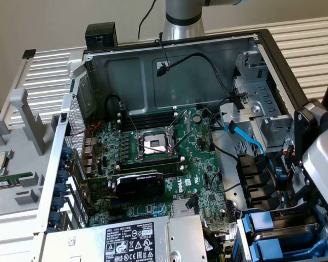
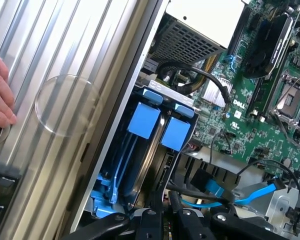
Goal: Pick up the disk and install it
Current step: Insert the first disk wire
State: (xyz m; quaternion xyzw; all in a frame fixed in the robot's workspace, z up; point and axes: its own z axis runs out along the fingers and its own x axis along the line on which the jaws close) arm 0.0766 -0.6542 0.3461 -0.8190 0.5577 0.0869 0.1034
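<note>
In the drive bay [image 1: 247, 240], exterior view's near right, the disk [image 2: 144, 121] stands slotted, tool [image 2: 165, 220] right at its edge; grip can't tell. Risk: a skewed push jams it in the rails, and the nearby blue cable [image 2: 255, 192] could snag.

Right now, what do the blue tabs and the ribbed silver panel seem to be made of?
Blue tabs: probably moulded plastic, matte, even colour, soft highlights. Ribbed silver panel: apparently metal, satin finish, with bright streaks along its ridges; coated plastic remains possible.
</note>
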